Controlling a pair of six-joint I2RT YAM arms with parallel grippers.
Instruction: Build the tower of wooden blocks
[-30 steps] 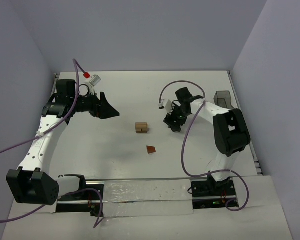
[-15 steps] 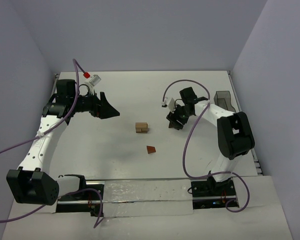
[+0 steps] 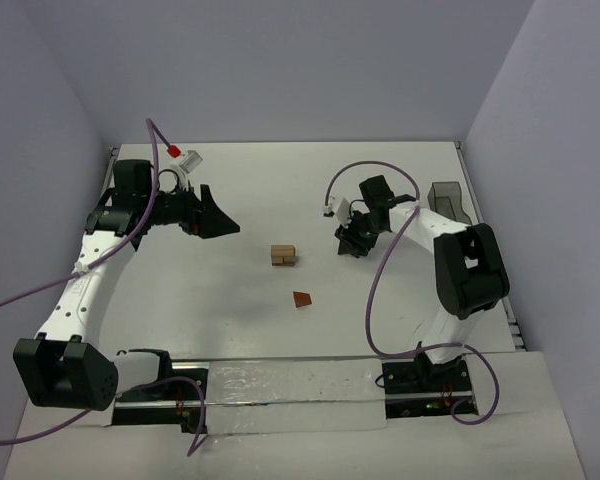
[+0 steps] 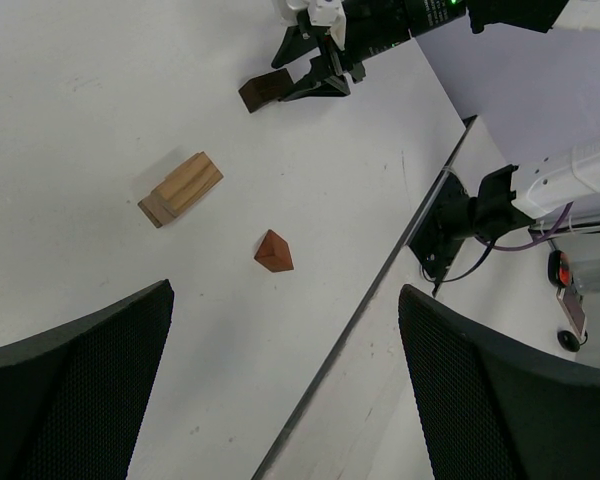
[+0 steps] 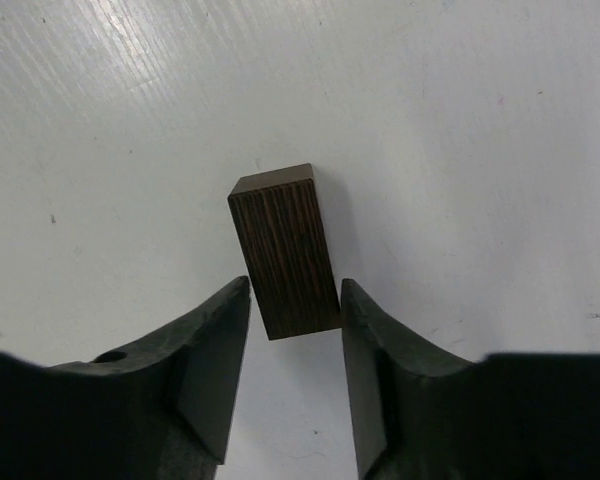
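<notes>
no readable text in any view, no label, brand, number or sign legible on the tabletop (image 3: 250, 190), the light wood blocks (image 3: 283, 256), the dark block (image 5: 285, 250)

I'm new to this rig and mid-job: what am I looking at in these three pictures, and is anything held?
These are two robot arms bolted at the near edge of a white table, each ending in a two-finger gripper. The wide picture looks down from above and behind them. The other two come from a camera on each wrist, so each shows its own black fingers.

On the table lie a small stack of light tan wooden blocks, a reddish-brown wooden wedge and a dark brown rectangular wooden block.

The left gripper is wide open and empty. The right gripper has a finger on each side of the dark block, which lies on the table. Whether it is gripped yet, I cannot tell.
</notes>
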